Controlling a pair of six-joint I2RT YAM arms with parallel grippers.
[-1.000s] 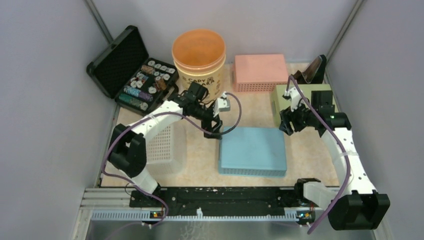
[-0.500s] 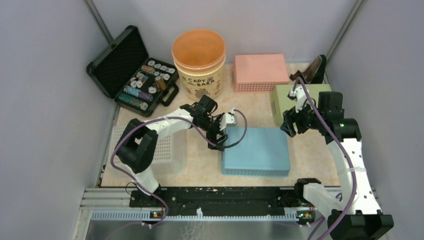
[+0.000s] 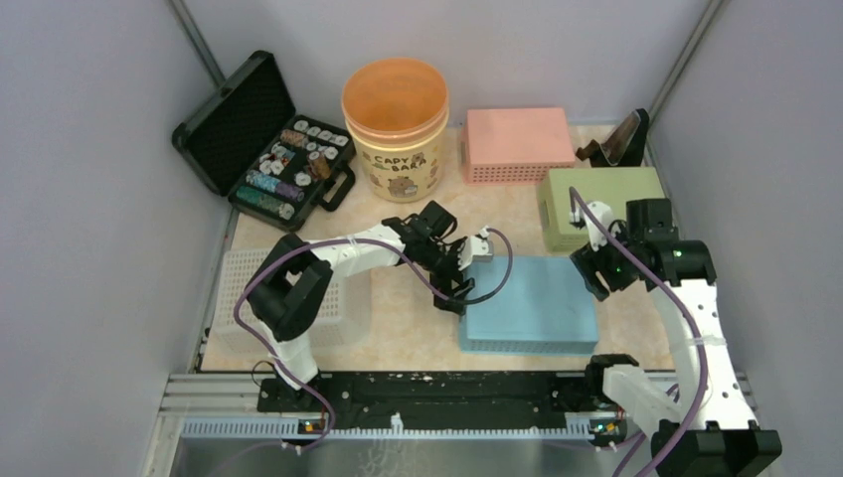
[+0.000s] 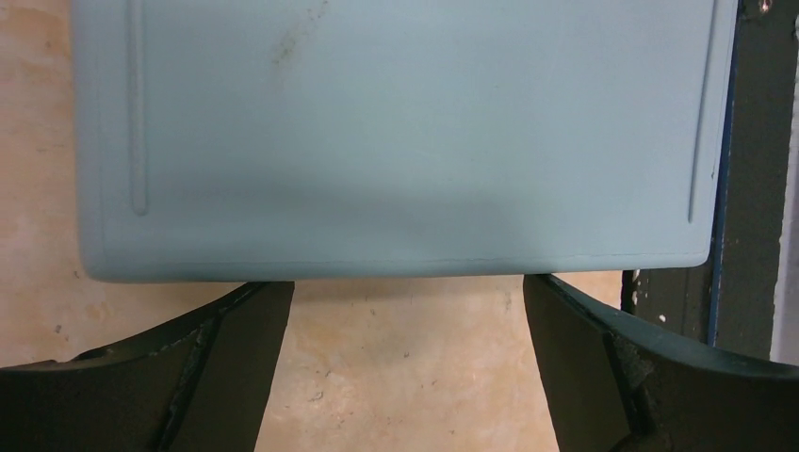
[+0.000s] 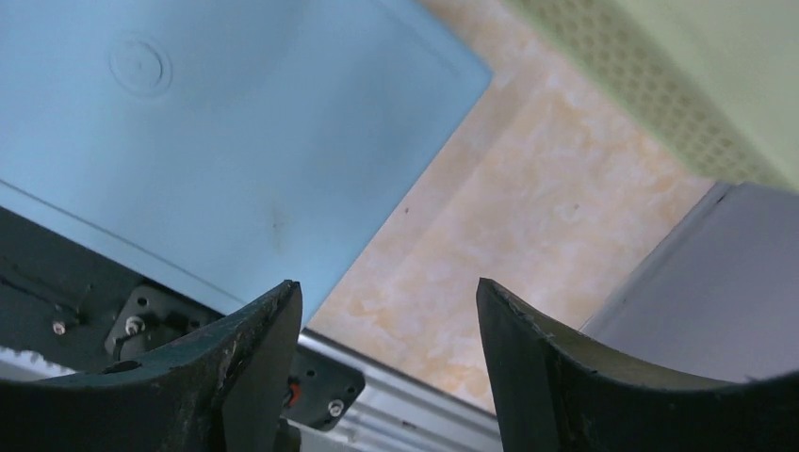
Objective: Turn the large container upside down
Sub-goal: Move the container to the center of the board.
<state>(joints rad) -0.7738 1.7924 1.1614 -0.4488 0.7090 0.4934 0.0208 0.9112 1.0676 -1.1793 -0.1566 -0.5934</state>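
The large container (image 3: 527, 303) is a light-blue rectangular basket lying with its flat base up, near the front of the table between the two arms. My left gripper (image 3: 459, 288) is open at its left edge. In the left wrist view the fingertips reach the container's (image 4: 405, 141) near edge, and only bare table lies in the left gripper (image 4: 405, 367). My right gripper (image 3: 594, 273) is open over the container's right edge. The right wrist view looks down on the blue base (image 5: 217, 141), with nothing inside the right gripper (image 5: 388, 311).
A green box (image 3: 596, 194) stands just behind the right gripper, and a pink basket (image 3: 517, 142) behind that. An orange tub (image 3: 396, 119) and an open black case of chips (image 3: 268, 139) are at the back left. A white basket (image 3: 328, 298) lies under the left arm. The base rail (image 3: 427, 393) runs along the front.
The blue container has slid right and slightly toward the front. My left gripper followed it to the right, still open. My right gripper moved nearer the front and opened a little wider.
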